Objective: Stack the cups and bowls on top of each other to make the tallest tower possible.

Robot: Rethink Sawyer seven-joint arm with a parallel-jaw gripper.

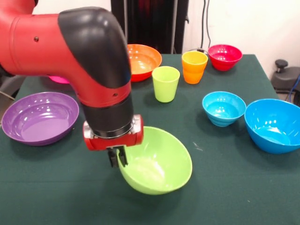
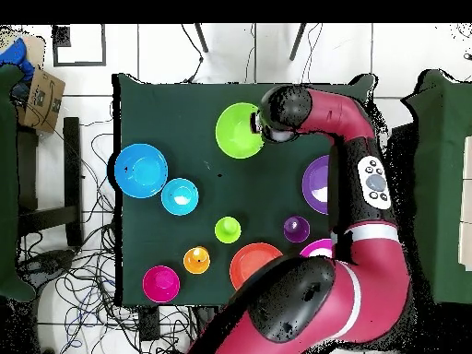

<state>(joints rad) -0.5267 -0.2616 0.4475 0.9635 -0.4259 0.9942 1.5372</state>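
My gripper (image 1: 117, 158) is shut on the near-left rim of the lime green bowl (image 1: 159, 164), which is tilted at the table's front; in the overhead view the gripper (image 2: 265, 130) is at the bowl's (image 2: 236, 130) right rim. The lime green cup (image 1: 166, 83) and the orange cup (image 1: 194, 66) stand upright behind it. The purple cup (image 2: 296, 229) shows only in the overhead view. The other bowls lie apart: shallow purple (image 1: 40, 117), orange (image 1: 143, 61), small red (image 1: 225, 56), small light blue (image 1: 223, 108), big blue (image 1: 274, 124), and pink (image 1: 58, 79), mostly hidden by the arm.
The dark green table (image 1: 220, 187) ends close in front of the lime green bowl. My arm (image 2: 369, 184) runs along the table's side over the purple and pink bowls. Cables lie on the floor around the table.
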